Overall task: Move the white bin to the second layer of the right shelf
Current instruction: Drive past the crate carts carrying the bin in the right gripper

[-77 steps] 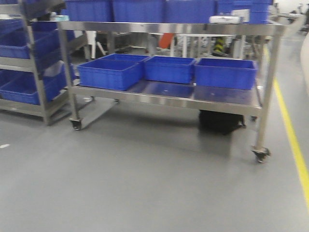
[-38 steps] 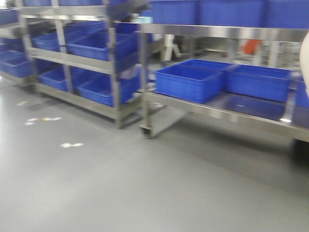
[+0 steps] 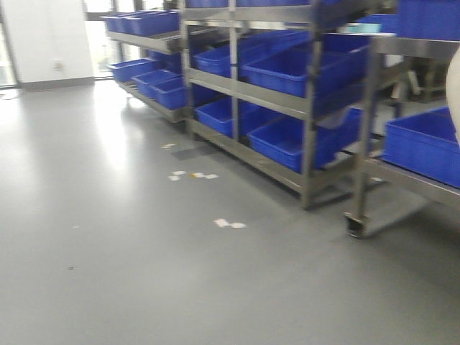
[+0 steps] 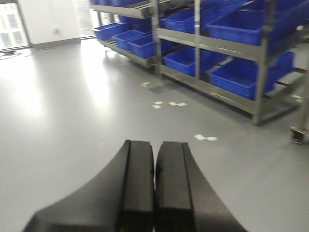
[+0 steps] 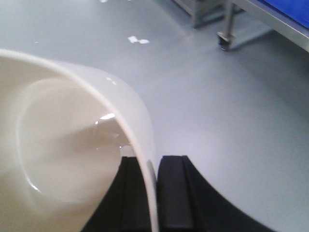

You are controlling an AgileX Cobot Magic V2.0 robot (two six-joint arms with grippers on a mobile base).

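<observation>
The white bin [image 5: 72, 145] fills the left of the right wrist view, glossy and cream inside. My right gripper [image 5: 155, 162] is shut on its rim wall, one black finger inside and one outside. A sliver of the white bin [image 3: 455, 93] also shows at the right edge of the front view. My left gripper [image 4: 154, 145] hangs over bare grey floor, shut with nothing between its fingers. The right shelf second layer is out of view; no roller rails show.
Steel racks [image 3: 309, 108] loaded with blue crates [image 3: 287, 68] run from the middle back to the right. A wheeled steel cart [image 3: 366, 144] with a blue crate [image 3: 424, 144] stands at right. Paper scraps [image 3: 228, 223] lie on the grey floor.
The front view has swung left: the steel cart slid to the right edge, and the crate racks, open floor and a bright window came into view. The white bin's edge stayed at right.
</observation>
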